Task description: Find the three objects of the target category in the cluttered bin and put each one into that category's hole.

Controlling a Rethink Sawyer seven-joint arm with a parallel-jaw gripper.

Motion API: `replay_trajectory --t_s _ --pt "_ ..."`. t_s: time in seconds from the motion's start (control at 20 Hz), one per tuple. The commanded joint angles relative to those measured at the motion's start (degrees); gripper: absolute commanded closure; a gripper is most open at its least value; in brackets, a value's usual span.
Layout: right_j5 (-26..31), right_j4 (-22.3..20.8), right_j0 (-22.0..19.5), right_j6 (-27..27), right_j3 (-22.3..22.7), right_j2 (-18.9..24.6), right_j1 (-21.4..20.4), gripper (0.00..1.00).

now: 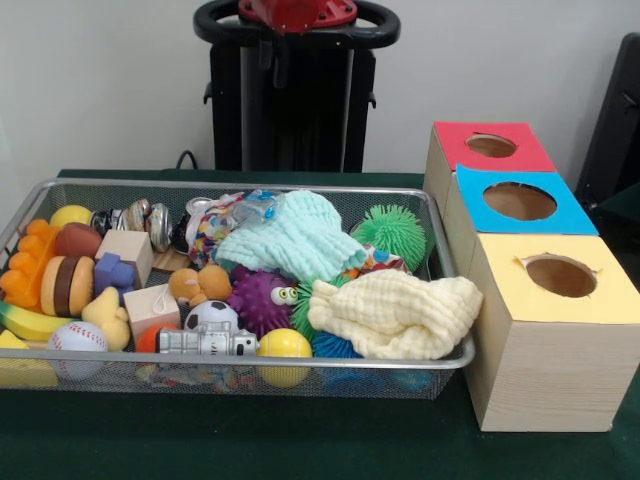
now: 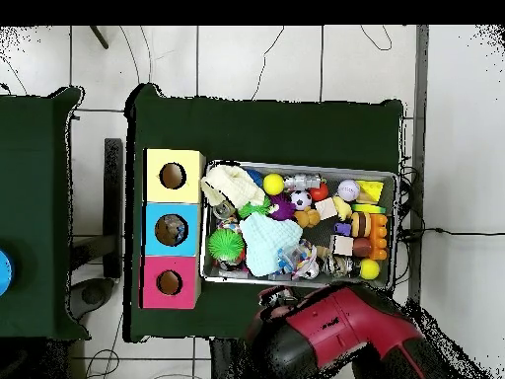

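The jaws could not be made out in either view, so their state could not be told; only the red and black arm (image 2: 330, 331) showed, drawn back at the robot's edge of the counter (image 2: 266, 123) in the overhead view, just outside the bin's rim and holding nothing that could be seen.

The wire mesh bin (image 1: 300, 372) sat on the green counter, crowded with toys. A pale yellow knitted cloth (image 1: 395, 315) lay at the end nearest the boxes, touching the rim. A mint knitted cloth (image 1: 295, 238) lay beside it toward the middle, with a green spiky ball (image 1: 393, 232) just to the box side of it. A purple spiky ball with eyes (image 1: 262, 298) rested near the centre, with a yellow ball (image 1: 284, 344) and a small soccer ball (image 1: 211, 315) close by. A grey astronaut figure (image 1: 208, 342) lay against the front mesh. A baseball (image 1: 77, 337), a banana (image 1: 30, 322) and a toy burger (image 1: 66, 285) filled the far end from the boxes.

Beside the bin stood three wooden boxes in a row, each with a round hole on top: a yellow-topped box (image 1: 555, 290), a blue-topped box (image 1: 520, 203) and a red-topped box (image 1: 490, 147). The blue box held something dark inside its hole in the overhead view.
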Motion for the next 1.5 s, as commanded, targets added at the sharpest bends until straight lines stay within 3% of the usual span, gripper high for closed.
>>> replay_trajectory --t_s 0.05,0.15,0.2,0.25,0.3,0.45,0.75,1.1,1.5 --pt "-2.4 7.8 -1.7 9.1 2.1 -1.0 -2.8 0.00" --pt "-1.5 9.4 -3.3 9.6 0.5 -2.5 -2.3 0.00" --pt "-0.4 8.8 -1.3 11.5 -2.6 -4.2 0.0 0.00" --pt "-1.6 10.2 -1.6 13.1 -2.6 -4.9 0.1 0.00" --pt "-1.8 8.1 1.6 16.8 -6.0 -8.0 4.1 0.00" --pt "-5.8 8.4 4.8 22.5 -7.5 -12.3 5.8 0.00" --pt "-10.2 5.3 9.8 26.5 -11.6 -20.6 9.7 0.00" --pt "-13.5 5.4 11.0 25.9 -14.7 -26.3 15.1 0.00" --pt "-11.8 -1.1 9.5 12.6 -19.8 -24.9 20.8 0.00"
